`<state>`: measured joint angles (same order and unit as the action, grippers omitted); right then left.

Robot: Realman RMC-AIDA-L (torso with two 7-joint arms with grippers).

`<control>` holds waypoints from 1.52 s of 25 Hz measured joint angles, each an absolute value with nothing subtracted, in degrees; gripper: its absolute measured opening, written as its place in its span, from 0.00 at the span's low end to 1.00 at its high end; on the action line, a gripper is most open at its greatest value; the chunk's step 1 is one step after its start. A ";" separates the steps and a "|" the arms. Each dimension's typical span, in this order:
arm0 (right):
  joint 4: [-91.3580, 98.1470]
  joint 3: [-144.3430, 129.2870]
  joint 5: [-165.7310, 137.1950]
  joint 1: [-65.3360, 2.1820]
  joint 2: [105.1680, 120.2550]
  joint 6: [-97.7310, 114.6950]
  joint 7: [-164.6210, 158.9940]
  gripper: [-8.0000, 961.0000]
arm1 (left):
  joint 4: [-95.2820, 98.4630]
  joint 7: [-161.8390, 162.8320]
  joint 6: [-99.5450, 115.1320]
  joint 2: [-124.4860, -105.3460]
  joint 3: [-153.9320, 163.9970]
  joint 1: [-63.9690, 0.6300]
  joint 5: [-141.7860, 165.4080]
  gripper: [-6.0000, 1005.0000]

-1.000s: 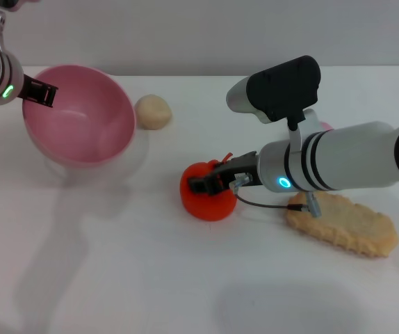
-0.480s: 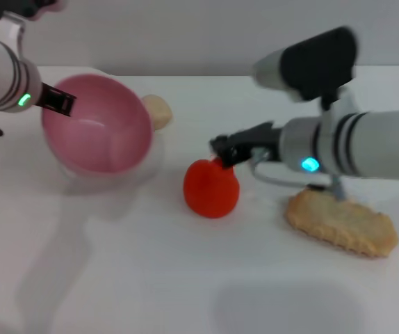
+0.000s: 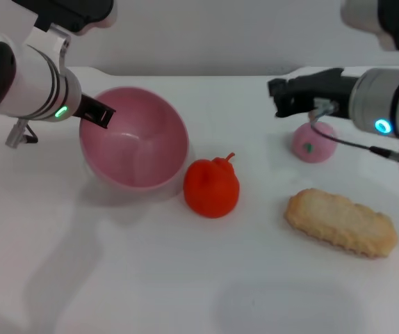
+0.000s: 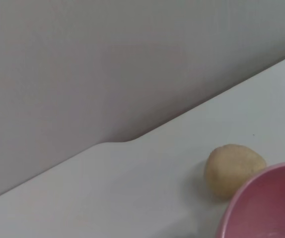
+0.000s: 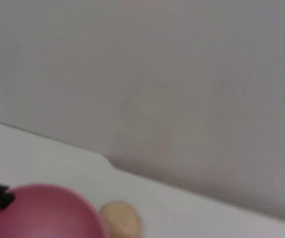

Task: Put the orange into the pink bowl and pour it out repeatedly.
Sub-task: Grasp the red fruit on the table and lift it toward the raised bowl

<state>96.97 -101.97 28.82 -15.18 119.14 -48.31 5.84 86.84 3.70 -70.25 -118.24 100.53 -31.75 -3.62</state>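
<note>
The orange (image 3: 211, 188) sits on the white table at the middle, stem up, with nothing gripping it. Just left of it is the pink bowl (image 3: 135, 142), tilted so its mouth faces the orange, its near rim close beside the fruit. My left gripper (image 3: 96, 111) is shut on the bowl's far-left rim. A slice of that bowl's rim (image 4: 266, 203) shows in the left wrist view, and the bowl (image 5: 43, 210) also appears in the right wrist view. My right gripper (image 3: 277, 97) hangs shut and empty, above the table up and to the right of the orange.
A small pink round fruit (image 3: 313, 141) lies under the right arm. A long beige biscuit (image 3: 342, 223) lies front right. A beige ball (image 4: 234, 171) sits behind the bowl near the table's back edge, also seen as the ball (image 5: 121, 218) in the right wrist view.
My right gripper let go of the orange, rose and drew back to the right. My left arm carried the tilted bowl rightward up to the orange, covering the beige ball in the head view.
</note>
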 joint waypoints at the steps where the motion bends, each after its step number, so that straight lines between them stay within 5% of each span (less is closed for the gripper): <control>1: 95.12 -102.66 30.64 -15.63 119.04 -47.00 6.52 0.03 | 86.84 3.68 -70.25 -118.18 100.38 -31.81 -3.41 0.05; 7: 83.90 -109.98 35.34 -20.55 119.06 -40.84 8.14 0.07 | 86.10 3.55 -71.00 -117.97 96.73 -32.14 -0.74 0.05; 21: 67.62 -111.68 41.20 -31.01 119.27 -37.90 7.58 0.50 | 85.42 2.81 -70.60 -117.94 95.43 -32.54 -0.60 0.05; 26: 63.71 -113.26 43.78 -33.57 119.36 -37.02 7.55 0.74 | 85.36 2.76 -70.56 -117.95 95.51 -32.85 -0.61 0.05; 32: 58.53 -114.64 46.67 -36.12 119.49 -35.68 7.54 0.84 | 85.33 2.72 -70.62 -117.95 95.73 -33.14 -0.62 0.05; 38: 57.94 -114.62 47.85 -36.36 119.23 -35.76 6.31 0.78 | 85.47 2.31 -70.82 -117.96 95.60 -33.28 -0.62 0.05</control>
<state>57.94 -114.62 47.85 -36.36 119.23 -35.76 6.31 85.47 2.31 -70.82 -117.96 95.60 -33.28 -0.62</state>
